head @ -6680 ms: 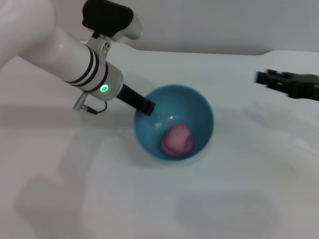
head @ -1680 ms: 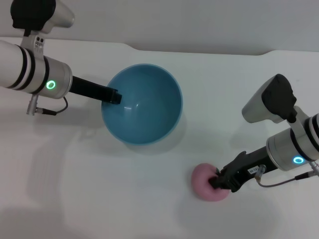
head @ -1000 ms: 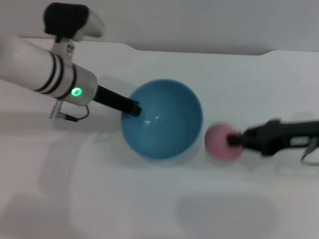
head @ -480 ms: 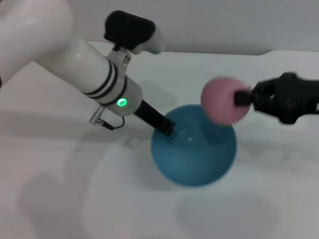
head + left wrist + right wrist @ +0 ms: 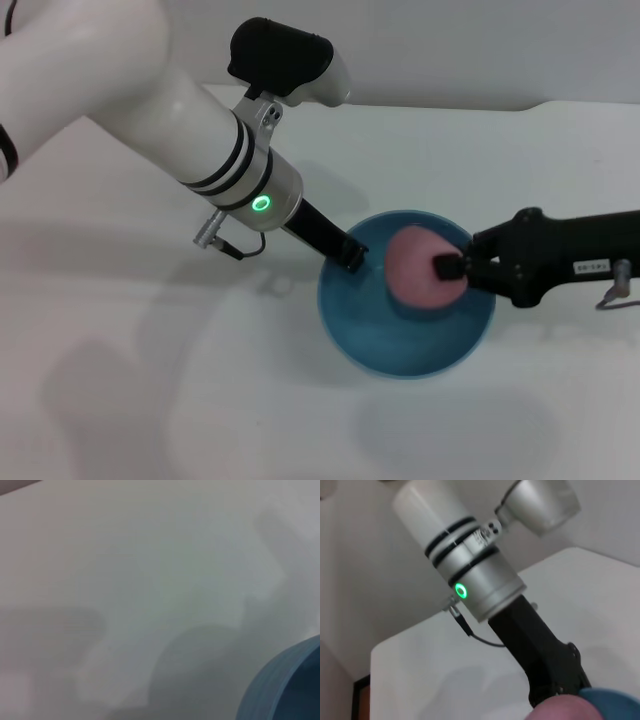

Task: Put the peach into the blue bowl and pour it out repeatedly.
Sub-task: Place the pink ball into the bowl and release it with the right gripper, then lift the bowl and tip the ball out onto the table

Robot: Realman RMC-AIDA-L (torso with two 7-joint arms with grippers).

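Observation:
The blue bowl [image 5: 405,318] sits on the white table right of centre in the head view. My left gripper [image 5: 350,257] is shut on its left rim. My right gripper [image 5: 450,268] comes in from the right and is shut on the pink peach [image 5: 415,268], holding it over the inside of the bowl. The right wrist view shows the top of the peach [image 5: 565,711], a bit of the bowl's rim [image 5: 610,696] and the left gripper [image 5: 555,677] on that rim. The left wrist view shows only an edge of the bowl [image 5: 285,685] and the table.
The white table [image 5: 150,400] spreads all round the bowl. A pale wall stands behind its far edge [image 5: 450,105].
My right gripper has carried the peach from above the bowl's far right rim down over its inside. The bowl and my left gripper have shifted slightly right.

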